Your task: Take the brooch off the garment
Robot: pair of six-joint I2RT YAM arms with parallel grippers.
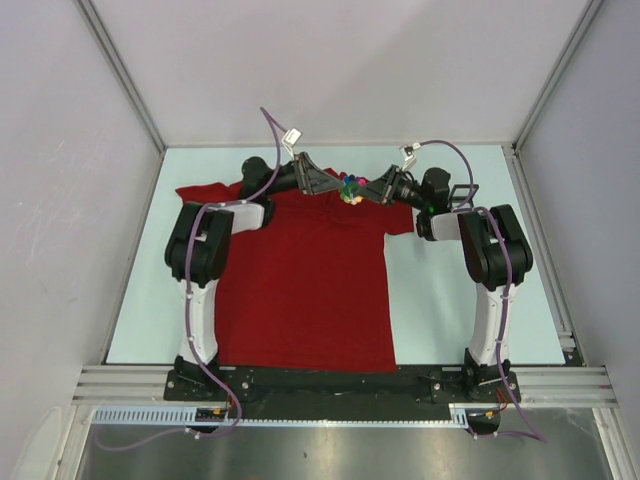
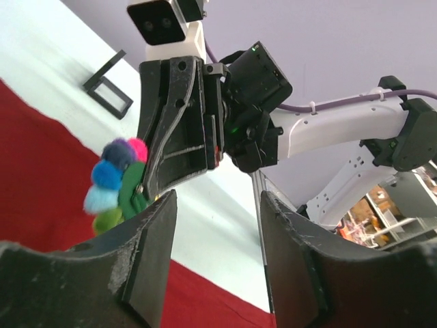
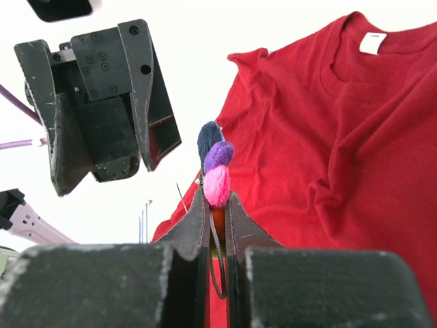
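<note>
- right gripper [image 3: 217, 205] clamps the brooch [image 3: 217, 171]; left gripper [image 1: 328, 184] at its 9 o'clock gapes, empty
- yank and you'll drag the garment [image 3: 328, 137] if the pin's caught

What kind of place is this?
Probably a robot lab's test booth: plain grey walls, left arm and right arm bolted at a pale table, and a red T-shirt laid out.

The shirt [image 1: 300, 290] is plain dark red, its label [image 3: 373, 42] white. The brooch [image 2: 116, 184] has pink, navy, blue, pale blue and green beads, plus purple and yellow ones. The bench [image 1: 440, 300] is pale mint-blue. The left end effector [image 2: 218, 205] and right end effector [image 3: 216, 201] are black, the arms [image 1: 200, 300] black and white, the cables [image 1: 268, 150] purple
</note>
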